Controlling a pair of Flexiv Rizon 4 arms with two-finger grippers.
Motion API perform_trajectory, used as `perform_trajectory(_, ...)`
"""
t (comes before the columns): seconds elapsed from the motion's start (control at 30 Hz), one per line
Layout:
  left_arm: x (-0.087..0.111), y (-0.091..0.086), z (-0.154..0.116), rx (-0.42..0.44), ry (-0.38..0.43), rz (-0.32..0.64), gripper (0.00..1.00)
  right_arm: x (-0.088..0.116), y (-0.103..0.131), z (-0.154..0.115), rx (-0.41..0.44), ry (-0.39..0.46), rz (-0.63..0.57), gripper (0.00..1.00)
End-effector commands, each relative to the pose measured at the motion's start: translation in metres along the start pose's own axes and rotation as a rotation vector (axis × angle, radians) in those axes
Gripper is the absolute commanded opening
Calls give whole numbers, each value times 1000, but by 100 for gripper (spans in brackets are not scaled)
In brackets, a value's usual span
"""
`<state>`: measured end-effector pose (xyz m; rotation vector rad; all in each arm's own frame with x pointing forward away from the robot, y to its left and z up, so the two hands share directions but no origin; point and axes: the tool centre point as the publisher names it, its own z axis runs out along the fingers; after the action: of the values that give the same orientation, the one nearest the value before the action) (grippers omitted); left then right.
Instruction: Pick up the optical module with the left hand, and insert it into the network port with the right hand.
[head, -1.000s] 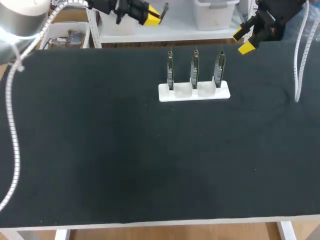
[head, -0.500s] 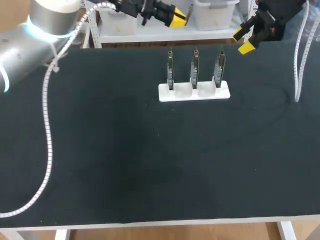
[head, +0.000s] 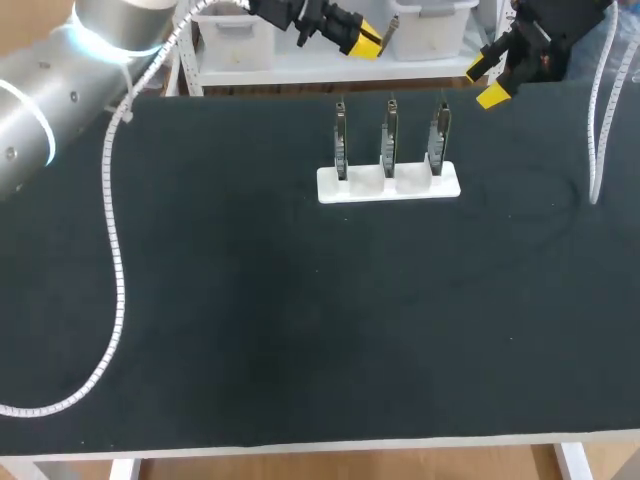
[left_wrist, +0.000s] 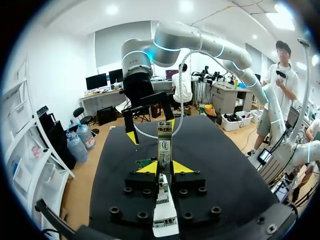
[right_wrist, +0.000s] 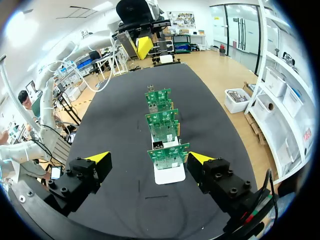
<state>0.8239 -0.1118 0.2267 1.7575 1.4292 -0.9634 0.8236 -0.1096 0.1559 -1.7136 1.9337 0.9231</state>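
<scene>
Clamps optical module (left_wrist: 164, 142) by its flat sides in left claw (left_wrist: 164, 167), with right claw (right_wrist: 149, 158) agape; probably light, stiff, slick.

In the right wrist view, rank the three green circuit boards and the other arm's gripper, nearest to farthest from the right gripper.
1. Green circuit board at the white holder's near end.
2. Middle green circuit board, directly behind.
3. Far-end green circuit board.
4. Left gripper, beyond the whole row.

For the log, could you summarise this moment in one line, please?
left hand: shut on optical module; right hand: open, empty; holder: three boards
</scene>
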Motion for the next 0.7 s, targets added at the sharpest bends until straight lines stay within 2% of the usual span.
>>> perform_trajectory(0.03, 0, 7, 0, 81, 2, -1, 0, -2, -8, -2, -601, 3, 1, 100)
perform_trajectory(0.2, 0, 7, 0, 81, 2, -1, 0, -2, -8, -2, -601, 3, 1, 100)
perform_trajectory(0.27, 12, 0, -6, 37, 20, -41, 0, -2, -8, -2, -601, 3, 1, 100)
perform_trajectory(0.33, 15, -4, -11, -8, 15, -56, 0, -2, -8, -2, -601, 3, 1, 100)
perform_trajectory(0.57, 3, -8, -8, -77, -86, -34, 0, -2, -8, -2, -601, 3, 1, 100)
perform_trajectory(0.7, 0, -13, -1, -110, -93, -41, 0, -2, -8, -2, -601, 3, 1, 100)
